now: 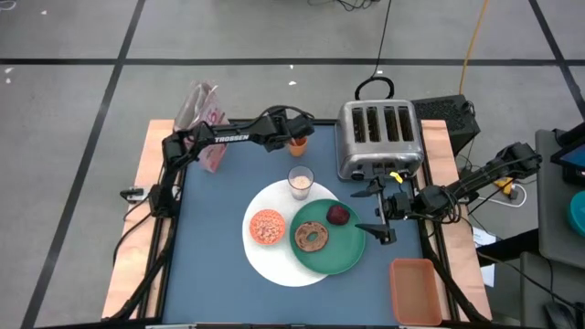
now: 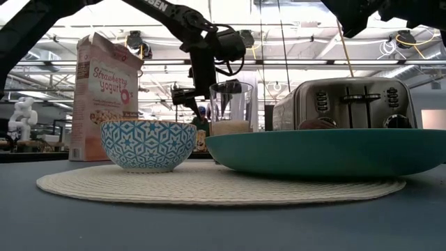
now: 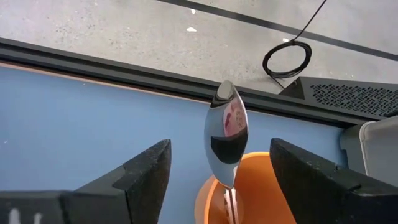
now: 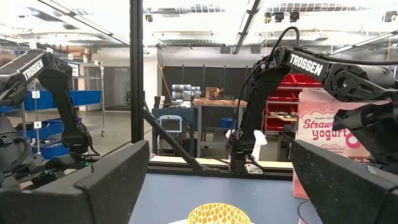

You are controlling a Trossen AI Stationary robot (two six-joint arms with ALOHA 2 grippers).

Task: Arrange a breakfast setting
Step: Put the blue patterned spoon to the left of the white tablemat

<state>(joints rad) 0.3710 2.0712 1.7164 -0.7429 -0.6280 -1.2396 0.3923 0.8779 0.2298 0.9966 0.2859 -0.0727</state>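
while "trossen" marks its arm (image 1: pixel 233 138), the left gripper (image 3: pixel 217 186) straddles the spoon (image 3: pixel 225 134), unclenched.

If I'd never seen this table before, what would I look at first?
Probably the green plate mid-table, overlapping a white placemat, with a bagel and red fruit on it. Next, the shiny toaster at the back. Beside it, the left gripper hangs over an orange cup holding a spoon.
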